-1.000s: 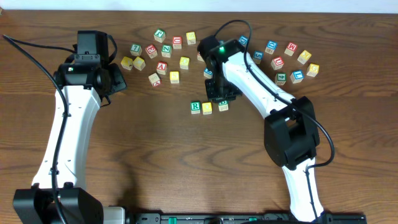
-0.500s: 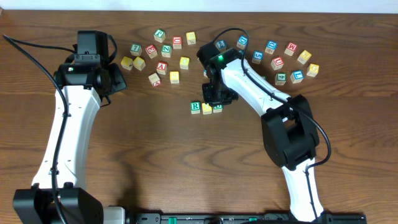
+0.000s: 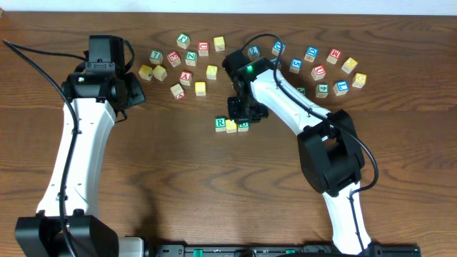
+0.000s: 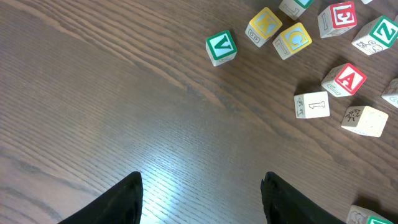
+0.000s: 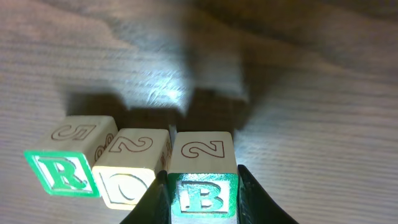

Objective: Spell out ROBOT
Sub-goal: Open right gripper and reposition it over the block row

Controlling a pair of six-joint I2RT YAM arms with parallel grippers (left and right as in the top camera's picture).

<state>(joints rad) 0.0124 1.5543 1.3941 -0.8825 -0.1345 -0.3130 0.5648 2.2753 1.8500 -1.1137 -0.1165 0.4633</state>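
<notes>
Left gripper (image 4: 200, 193) hangs over the table (image 3: 171, 193) on the left side, fingers spread w/ nothing between them. Green V block (image 4: 221, 47) sits ahead of it in the wrist cam, well apart from the fingers. Mid-table there's a row: R block (image 5: 62, 173), then O block (image 5: 127, 180) touching it, then B block (image 5: 200, 186) tight against the O. Right gripper (image 5: 203, 198) is starting to open around that B, one finger each side, B in line w/ the other two. Other letter blocks (image 3: 312, 53) are scattered along the far side.
</notes>
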